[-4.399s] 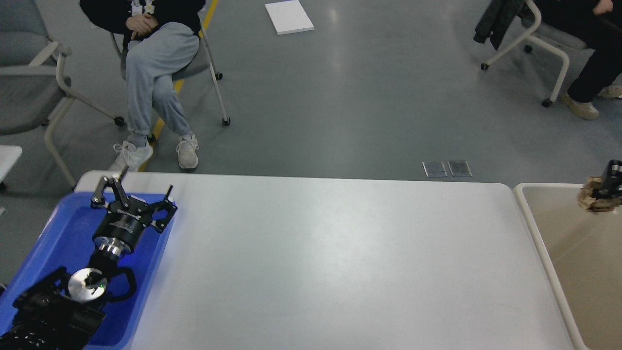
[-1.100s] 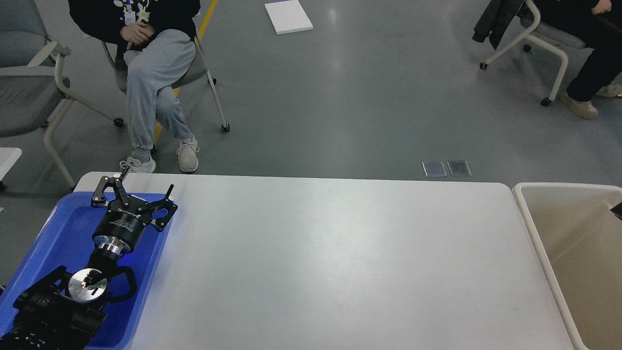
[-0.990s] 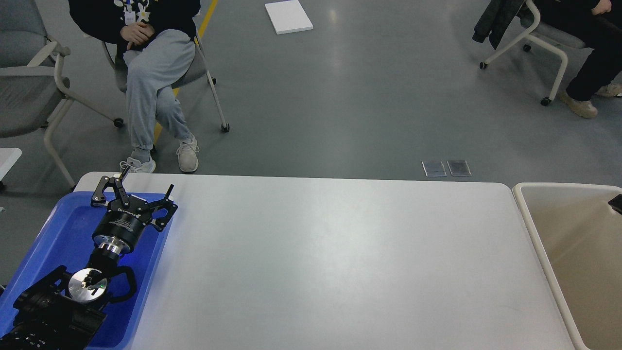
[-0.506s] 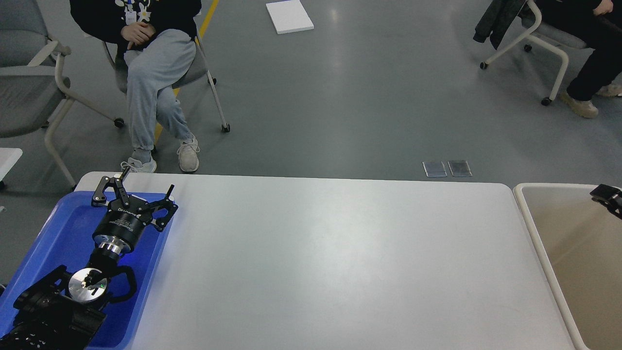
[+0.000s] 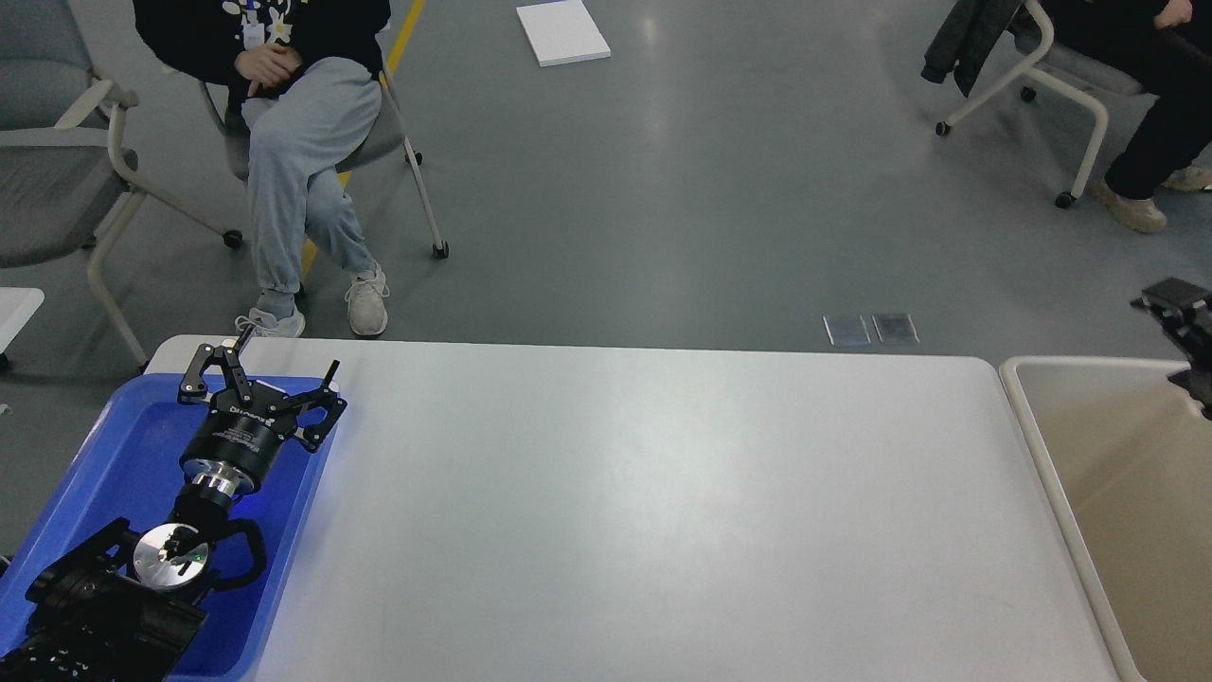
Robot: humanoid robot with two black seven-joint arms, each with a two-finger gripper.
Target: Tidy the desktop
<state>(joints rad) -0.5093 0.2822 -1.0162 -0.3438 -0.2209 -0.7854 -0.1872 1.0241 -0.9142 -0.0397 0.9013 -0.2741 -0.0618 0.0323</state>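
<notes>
The desktop [image 5: 644, 493] is a glossy white tabletop with rounded corners, and nothing lies on its bare surface. My left gripper [image 5: 287, 349] is open and empty, hovering over the far end of the blue tray [image 5: 104, 417] at the table's left end. My right gripper [image 5: 1184, 333] shows only partly at the right edge, above the far rim of the beige bin [image 5: 1042, 455]. Its two fingers stand apart with nothing between them.
The beige bin stands against the table's right end; its visible inside looks bare. A seated person [image 5: 303, 152] is beyond the table's far left corner, another person on a chair [image 5: 1070, 85] at the far right. A white board [image 5: 562, 33] lies on the floor.
My right gripper held a crumpled brown wad over the bin; the wad is gone from view. The gripper moved almost out of view, then came further into view at the right edge. The left arm has not moved.
</notes>
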